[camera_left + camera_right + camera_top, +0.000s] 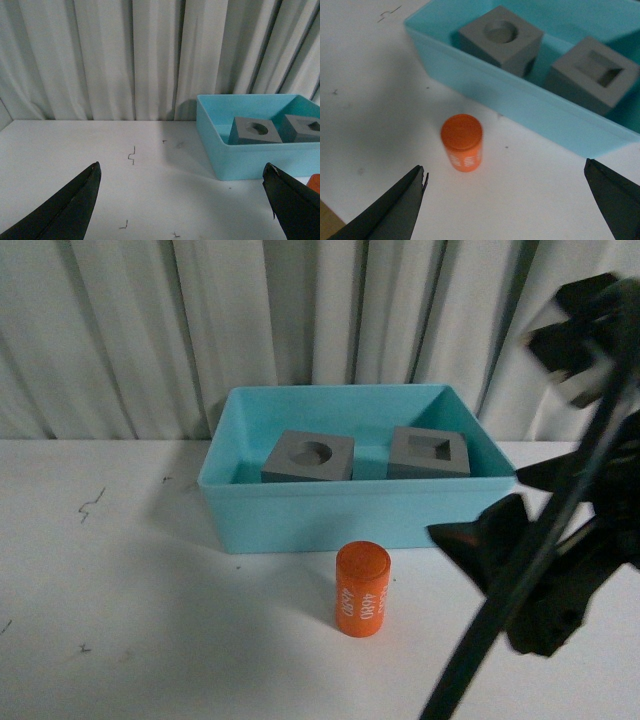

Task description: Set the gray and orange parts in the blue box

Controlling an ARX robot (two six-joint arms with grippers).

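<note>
Cylinder (362,589) upright on table (120,620), just beside near wall of box (300,512); both cubes (310,457) already inside. Right gripper (505,167) wide open, empty, nearer: cylinder close by, to left. Left gripper (181,167) wide open, empty, well apart.

Front view is moderately lit with a cool cast. A broad soft shadow is thrown on the worktop (120,640) left of and in front of the blue box (300,510), so light is taken to come from upper right. The right arm (560,570) at the right edge is rendered dark and blurred. In wrist views the left end effector (181,166) and right end effector (505,165) are shown as near-black silhouettes; right wrist view is soft overall.
</note>
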